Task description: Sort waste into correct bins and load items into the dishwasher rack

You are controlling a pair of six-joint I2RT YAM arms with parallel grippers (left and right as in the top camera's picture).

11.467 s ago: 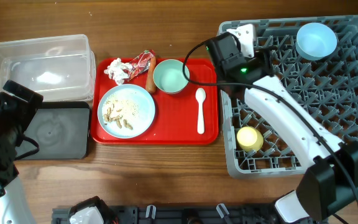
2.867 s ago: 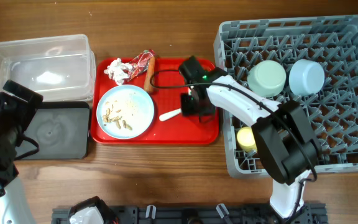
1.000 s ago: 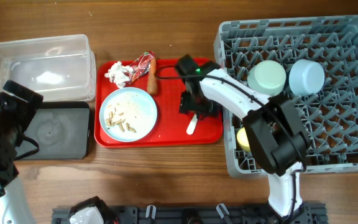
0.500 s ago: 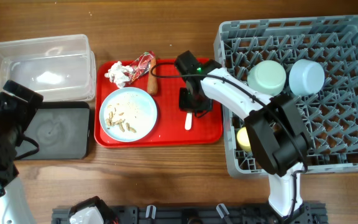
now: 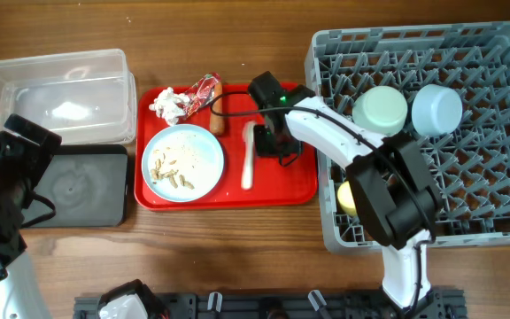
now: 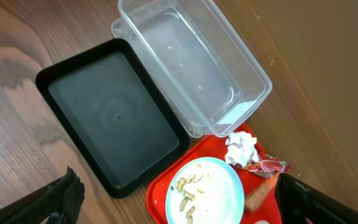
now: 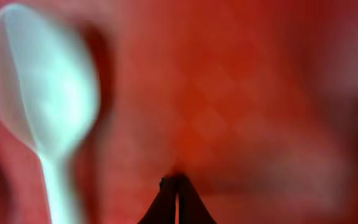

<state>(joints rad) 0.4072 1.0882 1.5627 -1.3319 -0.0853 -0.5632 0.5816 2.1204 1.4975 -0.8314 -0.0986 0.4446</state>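
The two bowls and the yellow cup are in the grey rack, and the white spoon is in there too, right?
Not the spoon. The greenish bowl, the blue bowl and the yellow cup are in the grey rack, but the white spoon lies on the red tray, beside the plate. The overhead view shows it.

no readable text, labels, brands or numbers in any view
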